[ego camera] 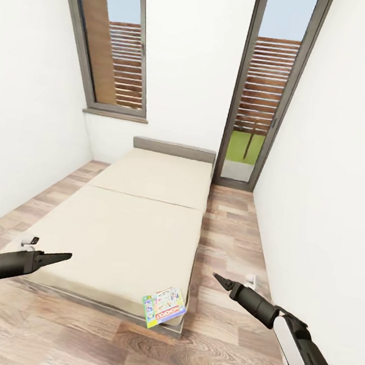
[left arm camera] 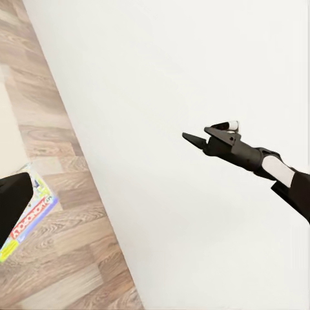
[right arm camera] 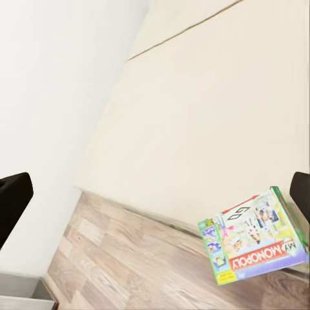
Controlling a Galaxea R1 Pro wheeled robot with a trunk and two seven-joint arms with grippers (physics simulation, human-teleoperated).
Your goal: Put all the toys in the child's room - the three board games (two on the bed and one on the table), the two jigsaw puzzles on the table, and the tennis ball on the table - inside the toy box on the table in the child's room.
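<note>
Head view: we count one board game (ego camera: 164, 307), a flat bright box with a red MONOPOLY banner, on the bed's (ego camera: 125, 227) near right corner, overhanging. Left gripper (ego camera: 57, 258) and right gripper (ego camera: 220, 280) both open wide, empty. Left wrist view: the same box (left arm camera: 29, 216) by plank floor (left arm camera: 71, 252). Right wrist view: box (right arm camera: 253, 243) at mattress edge.

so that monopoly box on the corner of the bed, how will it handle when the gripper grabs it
The Monopoly box looks flat and rigid, so it should probably stay stiff rather than flop. It lies at the bed's near corner with part over the edge, so a push could likely tip it onto the floor. Its printed lid may be a little slippery.
</note>
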